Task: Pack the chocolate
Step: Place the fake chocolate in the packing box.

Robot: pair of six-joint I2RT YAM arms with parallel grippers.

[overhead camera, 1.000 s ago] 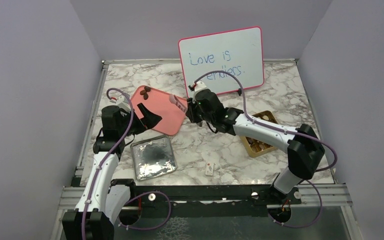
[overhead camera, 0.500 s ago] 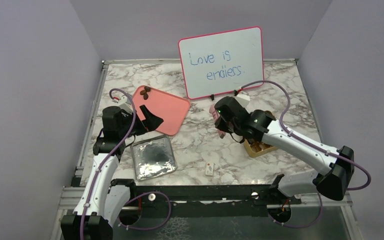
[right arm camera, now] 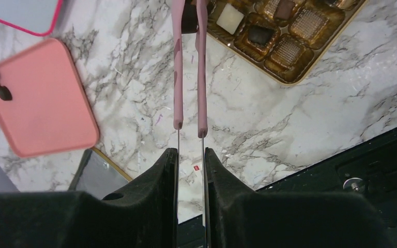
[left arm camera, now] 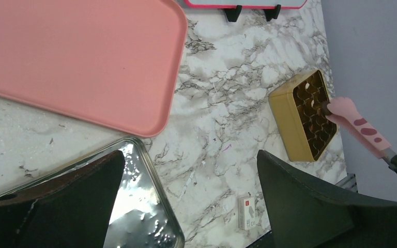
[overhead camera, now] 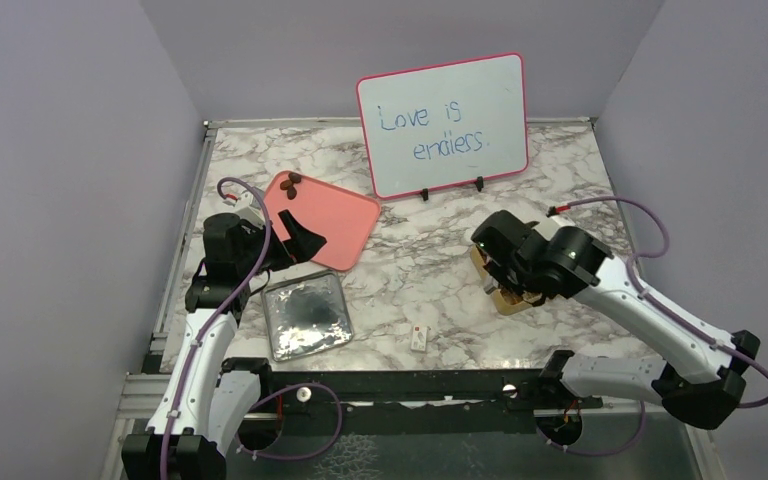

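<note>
My right gripper (right arm camera: pixel 190 155) is clamped on the tongs (right arm camera: pixel 177 77), which pinch one dark chocolate (right arm camera: pixel 188 20) at the box (right arm camera: pixel 285 80) edge. My left gripper (left arm camera: pixel 190 160) stands wide apart, empty. Other chocolates (overhead camera: pixel 292 181) lie on the tray (overhead camera: pixel 338 225).

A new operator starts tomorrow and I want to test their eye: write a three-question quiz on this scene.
1. True or false: the left gripper has its jaws shut on the pink plastic tray.
2. What do the pink tongs in the right gripper pinch? A) white tag B) dark chocolate piece C) nothing
3. Fill in: the pink-framed whiteboard reads "Love is ____."
Key: 1 false, they stand open and empty. 2 B, at the gold square box. 3 endless.
</note>
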